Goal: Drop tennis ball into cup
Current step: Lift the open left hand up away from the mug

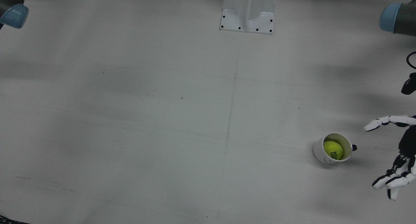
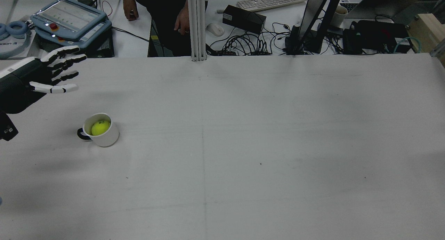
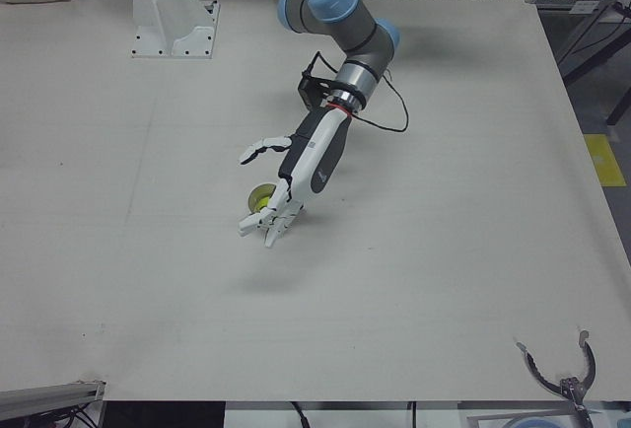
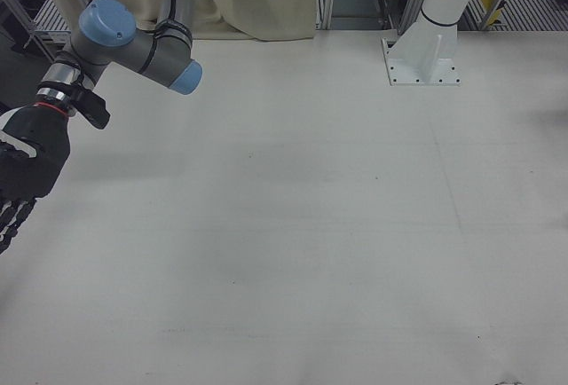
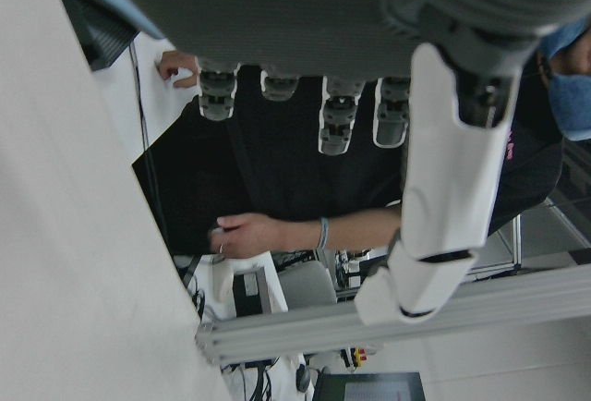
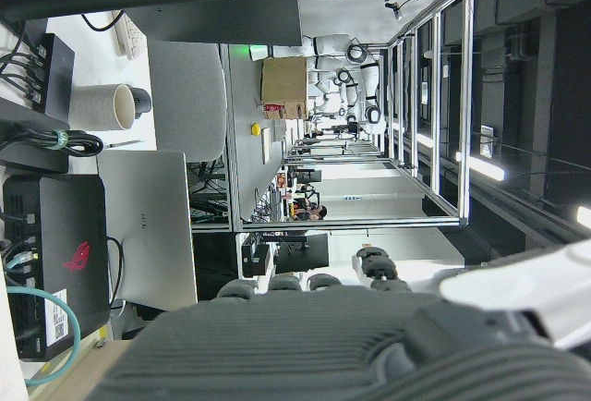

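A white cup (image 1: pixel 318 151) with a black handle stands upright on the table before the left arm. The yellow-green tennis ball (image 1: pixel 332 150) lies inside it. Both show in the rear view, the cup (image 2: pixel 107 137) and the ball (image 2: pixel 100 127). My left hand (image 1: pixel 406 143) is open and empty, fingers spread, beside and above the cup, apart from it. It also shows in the rear view (image 2: pixel 38 73) and the left-front view (image 3: pixel 301 172), where it partly covers the cup (image 3: pixel 258 193). My right hand (image 4: pixel 27 168) is open and empty at the far side of the table, away from the cup.
A white arm pedestal (image 1: pixel 247 13) is bolted at the table's robot-side edge. Beyond the far edge in the rear view are a teach pendant (image 2: pixel 67 19), cables, a keyboard and a person (image 2: pixel 156 10). The table (image 1: pixel 162 120) is a plain white sheet.
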`<move>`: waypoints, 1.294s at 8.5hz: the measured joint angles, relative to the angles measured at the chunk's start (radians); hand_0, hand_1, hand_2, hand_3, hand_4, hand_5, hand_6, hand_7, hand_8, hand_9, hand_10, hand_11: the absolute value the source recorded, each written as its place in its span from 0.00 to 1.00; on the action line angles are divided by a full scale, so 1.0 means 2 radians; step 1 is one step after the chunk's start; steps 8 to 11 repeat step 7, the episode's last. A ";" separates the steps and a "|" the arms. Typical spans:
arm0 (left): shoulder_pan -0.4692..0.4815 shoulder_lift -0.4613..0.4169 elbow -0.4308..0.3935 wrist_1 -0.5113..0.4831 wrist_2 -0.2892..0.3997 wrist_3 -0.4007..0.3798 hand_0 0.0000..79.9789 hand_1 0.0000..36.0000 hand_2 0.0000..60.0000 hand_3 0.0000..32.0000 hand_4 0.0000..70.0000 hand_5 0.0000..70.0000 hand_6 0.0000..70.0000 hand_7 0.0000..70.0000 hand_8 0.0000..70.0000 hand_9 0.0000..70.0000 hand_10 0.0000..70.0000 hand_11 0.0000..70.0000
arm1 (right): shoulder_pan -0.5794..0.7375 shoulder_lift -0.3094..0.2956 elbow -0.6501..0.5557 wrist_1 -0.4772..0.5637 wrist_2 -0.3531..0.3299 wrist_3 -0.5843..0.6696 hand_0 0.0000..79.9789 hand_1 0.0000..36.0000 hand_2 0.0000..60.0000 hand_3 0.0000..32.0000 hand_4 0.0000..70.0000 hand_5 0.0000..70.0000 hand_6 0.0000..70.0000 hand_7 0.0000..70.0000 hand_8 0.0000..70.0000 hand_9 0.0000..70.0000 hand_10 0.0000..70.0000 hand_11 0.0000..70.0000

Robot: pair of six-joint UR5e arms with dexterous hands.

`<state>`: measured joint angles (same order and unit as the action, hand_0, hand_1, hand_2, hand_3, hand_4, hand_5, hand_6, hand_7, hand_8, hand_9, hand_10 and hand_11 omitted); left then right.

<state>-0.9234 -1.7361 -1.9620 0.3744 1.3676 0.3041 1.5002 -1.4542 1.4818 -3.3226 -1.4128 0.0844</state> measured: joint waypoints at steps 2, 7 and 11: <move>-0.109 0.001 0.002 0.005 0.022 0.018 0.65 1.00 1.00 0.41 0.00 0.11 0.01 0.06 0.00 0.00 0.02 0.08 | 0.000 0.000 0.000 0.000 0.000 0.000 0.00 0.00 0.00 0.00 0.00 0.00 0.00 0.00 0.00 0.00 0.00 0.00; -0.193 0.021 0.014 0.013 0.036 0.021 0.66 1.00 1.00 0.39 0.00 0.28 0.14 0.21 0.02 0.02 0.02 0.08 | 0.000 0.000 0.000 0.000 0.000 0.000 0.00 0.00 0.00 0.00 0.00 0.00 0.00 0.00 0.00 0.00 0.00 0.00; -0.193 0.021 0.014 0.013 0.036 0.021 0.66 1.00 1.00 0.39 0.00 0.28 0.14 0.21 0.02 0.02 0.02 0.08 | 0.000 0.000 0.000 0.000 0.000 0.000 0.00 0.00 0.00 0.00 0.00 0.00 0.00 0.00 0.00 0.00 0.00 0.00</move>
